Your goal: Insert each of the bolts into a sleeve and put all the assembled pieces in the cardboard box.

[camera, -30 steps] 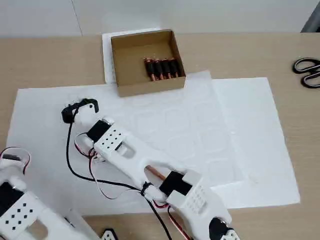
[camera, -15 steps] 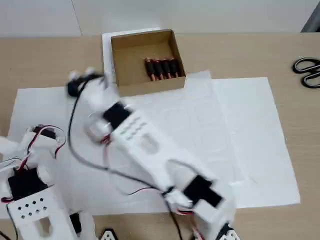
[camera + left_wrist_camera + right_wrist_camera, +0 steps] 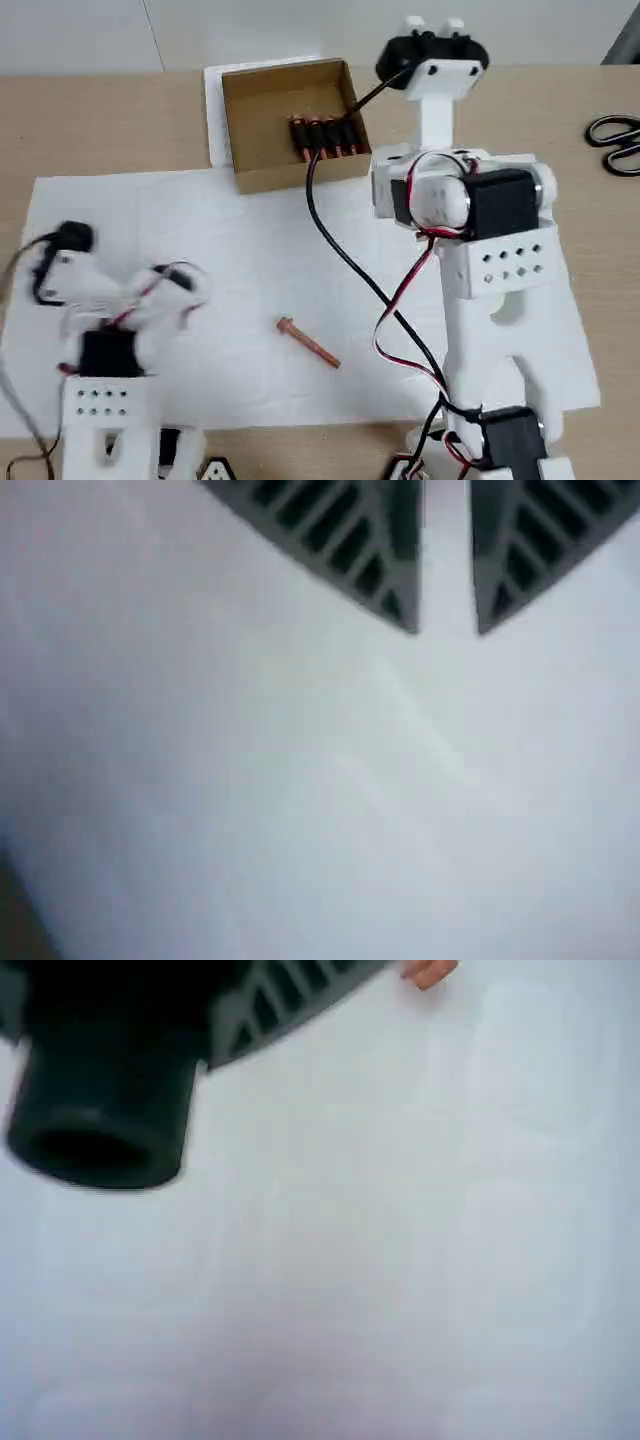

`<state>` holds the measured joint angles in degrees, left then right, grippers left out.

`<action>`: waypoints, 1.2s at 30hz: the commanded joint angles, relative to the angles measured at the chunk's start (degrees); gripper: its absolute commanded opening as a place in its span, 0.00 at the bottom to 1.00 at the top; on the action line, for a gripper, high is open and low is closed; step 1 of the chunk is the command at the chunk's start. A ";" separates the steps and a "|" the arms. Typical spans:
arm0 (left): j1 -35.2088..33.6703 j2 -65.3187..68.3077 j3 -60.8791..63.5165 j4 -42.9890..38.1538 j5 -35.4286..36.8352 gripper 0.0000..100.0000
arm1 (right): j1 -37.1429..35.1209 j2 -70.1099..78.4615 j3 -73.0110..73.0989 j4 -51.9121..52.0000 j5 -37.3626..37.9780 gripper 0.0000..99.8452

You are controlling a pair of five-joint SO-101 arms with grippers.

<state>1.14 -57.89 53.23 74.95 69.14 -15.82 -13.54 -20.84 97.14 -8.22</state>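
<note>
Lifted clear, an arm (image 3: 490,260) bares a slim copper bolt (image 3: 308,342) on paper (image 3: 250,260).

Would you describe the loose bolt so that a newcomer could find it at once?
On the white paper sheet, look toward the edge farthest from the cardboard box, about midway along. The bolt lies there alone, copper-coloured and bare, unlike the four black-sleeved pieces inside the box.

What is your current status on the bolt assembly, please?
Left claw slightly open, empty. Right claw holds black sleeve. One bolt loose on paper; four assembled pieces in cardboard box. Bolt unobstructed.
</note>
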 commanded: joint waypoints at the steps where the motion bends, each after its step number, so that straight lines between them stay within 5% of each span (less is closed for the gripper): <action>1: 13.10 -0.26 0.04 -1.05 13.54 0.10 | 0.84 -2.42 -2.64 0.40 0.44 0.00; 6: 18.37 -0.26 2.77 -0.97 20.48 0.09 | 1.10 -2.42 -2.64 0.57 0.44 0.00; 11: 18.55 -0.26 10.42 -7.91 19.52 0.08 | 0.75 -2.42 -2.64 0.57 0.44 0.00; 17: 25.05 -0.44 10.33 -6.51 20.66 0.08 | 0.66 -1.98 -2.64 0.57 -1.76 0.00; 36: 25.76 -0.18 18.42 -17.23 21.80 0.08 | -0.22 -1.98 -2.64 0.13 -2.02 0.00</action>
<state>26.64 -57.98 71.43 59.74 90.86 -15.82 -13.54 -20.84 97.23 -9.63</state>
